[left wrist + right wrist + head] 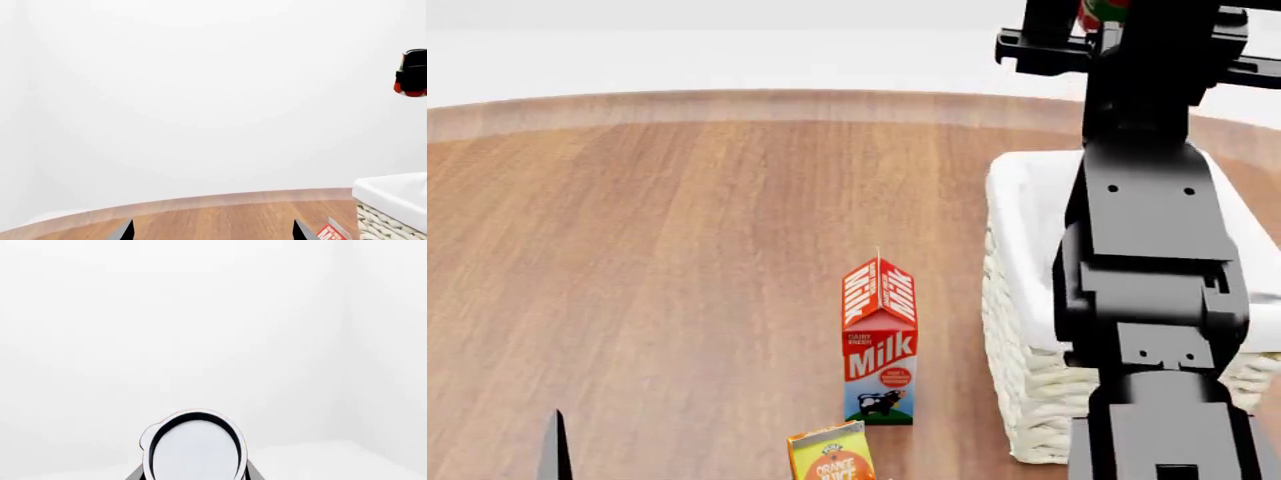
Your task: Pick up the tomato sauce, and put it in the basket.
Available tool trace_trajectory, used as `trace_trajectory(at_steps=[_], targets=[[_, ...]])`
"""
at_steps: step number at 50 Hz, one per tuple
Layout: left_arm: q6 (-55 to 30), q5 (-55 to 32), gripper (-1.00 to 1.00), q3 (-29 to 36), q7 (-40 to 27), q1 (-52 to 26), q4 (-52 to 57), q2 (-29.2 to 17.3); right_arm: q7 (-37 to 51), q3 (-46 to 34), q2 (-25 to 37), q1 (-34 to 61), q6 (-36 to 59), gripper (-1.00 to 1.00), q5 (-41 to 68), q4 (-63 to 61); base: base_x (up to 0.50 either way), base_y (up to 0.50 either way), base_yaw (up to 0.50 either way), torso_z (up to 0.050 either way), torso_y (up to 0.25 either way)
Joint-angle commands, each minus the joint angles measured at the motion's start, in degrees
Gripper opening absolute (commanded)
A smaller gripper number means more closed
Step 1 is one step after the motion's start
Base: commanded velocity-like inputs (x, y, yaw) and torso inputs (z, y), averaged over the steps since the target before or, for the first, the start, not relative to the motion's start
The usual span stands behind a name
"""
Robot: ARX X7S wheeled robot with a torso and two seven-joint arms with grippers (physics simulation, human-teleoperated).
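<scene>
Close against the right wrist lens: pale round lid of the tomato sauce (194,450), dark finger edges at both sides of it. Right gripper (1108,25) closed on the can, lifted high at the far right of the table (667,260). In the head view only a sliver of red and green label visible above the arm, so tilt of the can hard to judge; probably upright, lid toward the wrist camera.

Basket (1028,350) along the right edge, white liner folded over wicker, directly under the right arm. Can above the far end of the basket, possibly just past its far rim. Coming move, by judgement: straight down, perhaps a small pull toward the near edge first, long axis kept vertical.

Left gripper (213,232) low at the near left, fingertips wide apart, nothing between them. Right arm alone concerned with the drop.

Milk (880,345) standing mid-table beside the basket; orange juice (831,455) at the near edge. Both clear of the descent path.
</scene>
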Motion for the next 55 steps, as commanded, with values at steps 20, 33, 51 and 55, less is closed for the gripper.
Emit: trace_trajectory(at_steps=[20,33,51,55], targets=[[0.2,-0.4,1.00,0.9,-0.5,-0.4,-0.7,-0.5,3.4,9.1,-1.4,6.0,19.6,-1.00,-9.9,13.0,0.00,0.00,0.00,0.000,0.000],[0.4,-0.6,1.00,1.3,-0.7,-0.9,-1.7,-0.6,2.1,10.8,-1.1,2.2,19.2,-1.00,-11.0,13.0,0.00,0.00,0.00,0.000,0.001],[0.5,-0.6,1.00,2.1,-0.9,-1.1,-2.3,-0.8,2.1,13.1,0.0,-1.0,18.0,-1.00,-11.2,13.0,0.00,0.00,0.00,0.000,0.000],[0.6,-0.7,1.00,2.1,-1.0,-1.1,-2.3,-0.9,2.3,13.5,0.0,-1.9,18.1,-1.00,-11.3,13.0,0.00,0.00,0.00,0.000,0.000]])
